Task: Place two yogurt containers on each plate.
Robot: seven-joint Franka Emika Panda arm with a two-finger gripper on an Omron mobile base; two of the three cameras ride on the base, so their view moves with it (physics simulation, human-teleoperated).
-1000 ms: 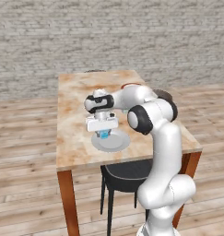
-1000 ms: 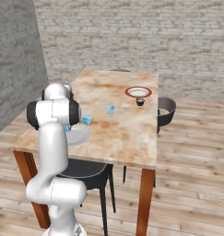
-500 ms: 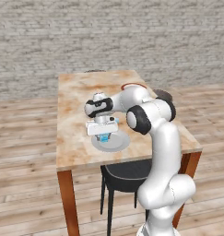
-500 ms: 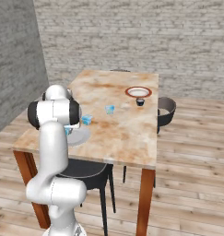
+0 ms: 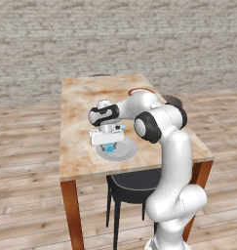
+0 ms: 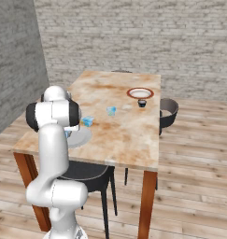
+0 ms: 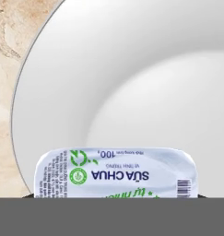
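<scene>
My gripper [image 5: 108, 145] points straight down over the plain grey-white plate [image 5: 126, 152] near the table's front edge and is shut on a light-blue yogurt container [image 5: 110, 149]. In the hand view, the container's pale printed lid [image 7: 115, 173] sits just above the plate's shallow white bowl [image 7: 155, 69]. Two more yogurt containers [image 6: 88, 121] [image 6: 111, 111] stand on the table beyond the grey-white plate [image 6: 82, 138]. The plate with the reddish-brown rim [image 6: 140, 93] lies at the far right of the table; my arm partly hides it [image 5: 139, 91] in the left base view.
A small dark cup [image 6: 142, 103] stands just in front of the red-rimmed plate. A black chair [image 5: 134, 185] is tucked under the table's front edge and another chair [image 6: 168, 112] stands at its right side. The marbled table top [image 5: 81, 102] has bare room to the left.
My gripper has come down a little toward the grey-white plate with the yogurt container in it. The other things have not moved.
</scene>
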